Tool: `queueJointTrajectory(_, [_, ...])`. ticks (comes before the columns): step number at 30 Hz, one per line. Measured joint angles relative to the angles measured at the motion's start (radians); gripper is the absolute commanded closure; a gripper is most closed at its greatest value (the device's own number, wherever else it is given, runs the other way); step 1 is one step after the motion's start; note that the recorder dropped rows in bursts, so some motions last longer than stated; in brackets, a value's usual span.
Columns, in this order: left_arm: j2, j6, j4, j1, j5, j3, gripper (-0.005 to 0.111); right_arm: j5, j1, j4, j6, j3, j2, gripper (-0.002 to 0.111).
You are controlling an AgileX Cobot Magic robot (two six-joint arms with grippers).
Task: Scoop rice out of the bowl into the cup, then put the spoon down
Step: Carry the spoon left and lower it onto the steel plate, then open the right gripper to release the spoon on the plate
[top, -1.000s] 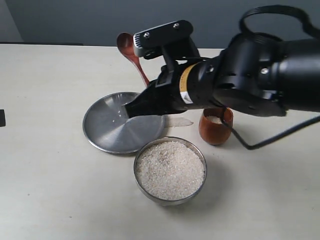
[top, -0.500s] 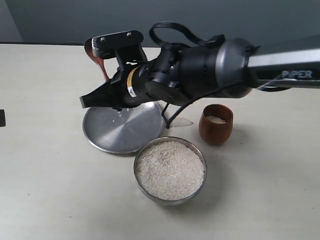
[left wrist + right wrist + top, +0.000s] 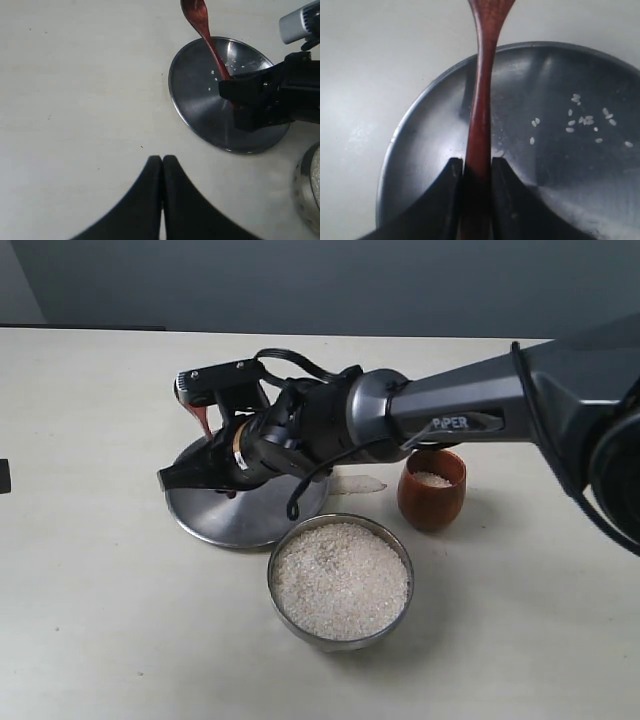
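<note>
My right gripper (image 3: 172,478) is shut on the handle of the dark red wooden spoon (image 3: 202,420), low over the flat steel plate (image 3: 260,515). In the right wrist view the jaws (image 3: 477,162) clamp the spoon (image 3: 482,90) from both sides, and its head reaches past the plate's rim (image 3: 430,150). The steel bowl (image 3: 342,642) heaped with rice (image 3: 340,580) stands in front of the plate. The brown wooden cup (image 3: 432,495) with some rice inside stands to the right. My left gripper (image 3: 163,159) is shut on nothing, above bare table.
A few loose grains (image 3: 585,120) lie on the plate. In the left wrist view the plate (image 3: 200,100), the spoon (image 3: 200,22), the right gripper (image 3: 227,92) and the bowl's rim (image 3: 305,185) show. A small dark object (image 3: 4,476) sits at the table's left edge.
My right arm has swung left and come down with the spoon, from above the plate's right side near the cup to low over the plate's left part. Bowl and cup have not moved.
</note>
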Motion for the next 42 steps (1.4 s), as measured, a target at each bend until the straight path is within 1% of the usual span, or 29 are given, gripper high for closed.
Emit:
queueJointTrajectory(5, [0.000,0.000,0.000,0.000,0.000,0.000,0.106,0.008,0.000,0.024,0.002,-0.034,0.039,0.109])
queueJointTrajectory(14, [0.000,0.000,0.000,0.000,0.000,0.000,0.106,0.074,0.000,0.050,0.002,-0.052,0.066,0.109])
queueJointTrajectory(16, [0.000,0.000,0.000,0.000,0.000,0.000,0.106,0.102,0.000,0.054,-0.004,-0.053,0.066,0.107])
queueJointTrajectory(18, [0.000,0.000,0.000,0.000,0.000,0.000,0.106,0.122,0.000,0.057,-0.011,-0.053,0.066,0.098])
queueJointTrajectory(19, [0.000,0.000,0.000,0.000,0.000,0.000,0.106,0.127,0.000,0.059,-0.012,-0.053,0.066,0.083])
queueJointTrajectory(21, [0.000,0.000,0.000,0.000,0.000,0.000,0.106,0.131,0.000,0.059,-0.014,-0.053,0.066,0.073])
queueJointTrajectory(22, [0.000,0.000,0.000,0.000,0.000,0.000,0.106,0.133,0.000,0.063,-0.014,-0.053,0.066,0.072])
queueJointTrajectory(27, [0.000,0.000,0.000,0.000,0.000,0.000,0.106,0.120,0.018,0.065,-0.016,-0.053,0.053,0.072])
queueJointTrajectory(32, [0.000,0.000,0.000,0.000,0.000,0.000,0.106,0.114,0.038,0.044,-0.022,-0.054,-0.036,0.072])
queueJointTrajectory(35, [0.000,0.000,0.000,0.000,0.000,0.000,0.106,0.167,0.038,0.004,-0.022,-0.054,-0.096,0.072])
queueJointTrajectory(42, [0.000,0.002,0.000,0.000,0.000,0.000,0.106,0.402,0.040,-0.061,-0.060,-0.055,-0.209,0.072])
